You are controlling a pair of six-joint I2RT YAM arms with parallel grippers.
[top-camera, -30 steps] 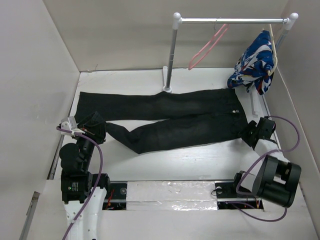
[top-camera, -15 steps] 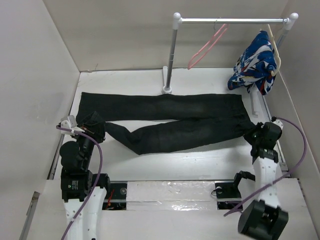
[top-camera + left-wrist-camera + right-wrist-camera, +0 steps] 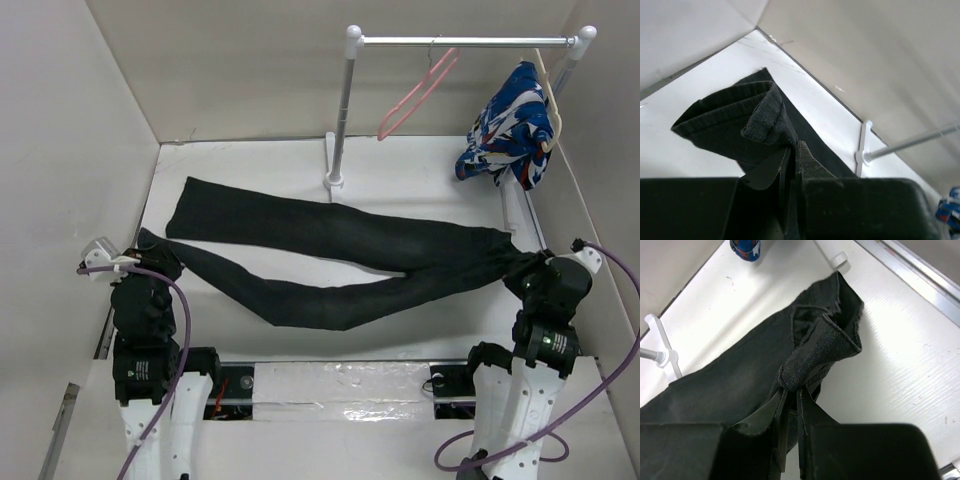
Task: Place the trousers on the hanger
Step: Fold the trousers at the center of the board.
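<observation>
The left claw (image 3: 792,150) is pinched tight on a leg end of the black trousers (image 3: 340,250), and the right claw (image 3: 790,392) pinches the waist end. The pink hanger (image 3: 418,95) hangs far beyond both claws.

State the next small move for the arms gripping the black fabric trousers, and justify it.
Probably carry both ends back and lay the held leg over the other leg: the left gripper pinches a leg cuff, the right gripper the waist, and the black fabric trousers lie on the white table, below the thin pink wire hanger.
</observation>
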